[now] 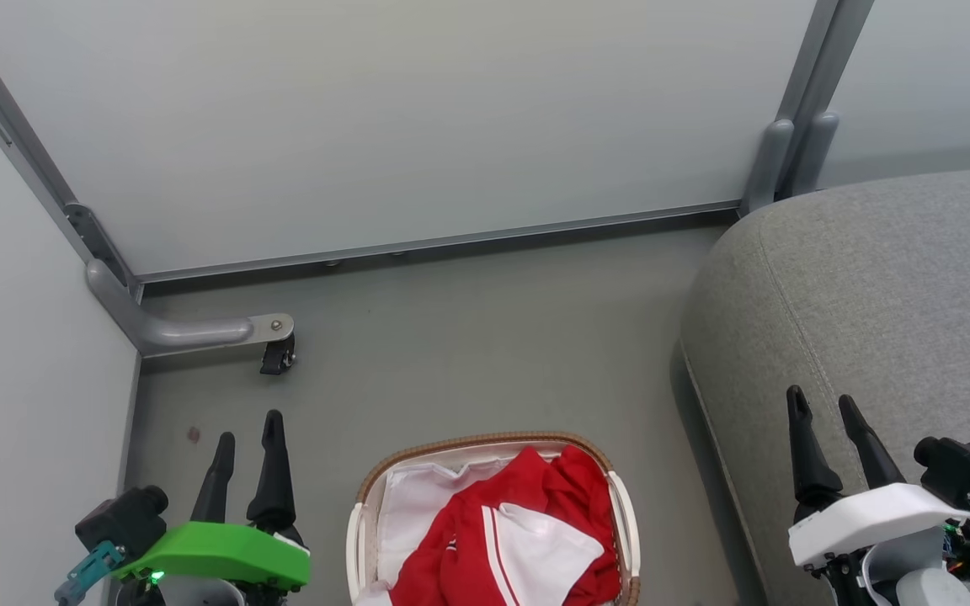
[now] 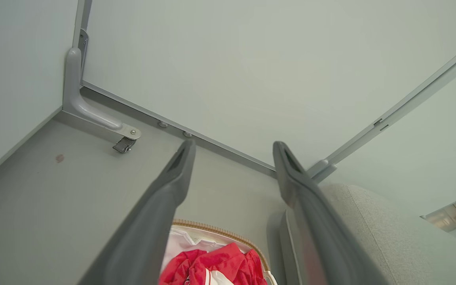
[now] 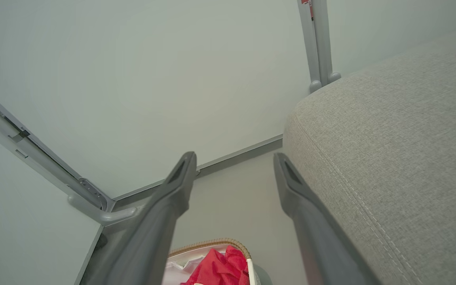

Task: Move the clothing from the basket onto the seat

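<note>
Seat: The big grey seat is found under and beside the right pincer. No clothes are seen on it, so room is left for them.
Basket: The white basket is set on the floor between the two pincers. It can likely be reached by either one.
Clothing: The red and white clothing is piled loosely inside the basket. None of it is on the seat yet.
Left pincer: The left pincer is held wide open over the floor, just left of the basket. Nothing is gripped.
Right pincer: It is held wide open too, over the seat's edge. Nothing is gripped. Both are likely kept open so the clothes can be grabbed next.
</note>
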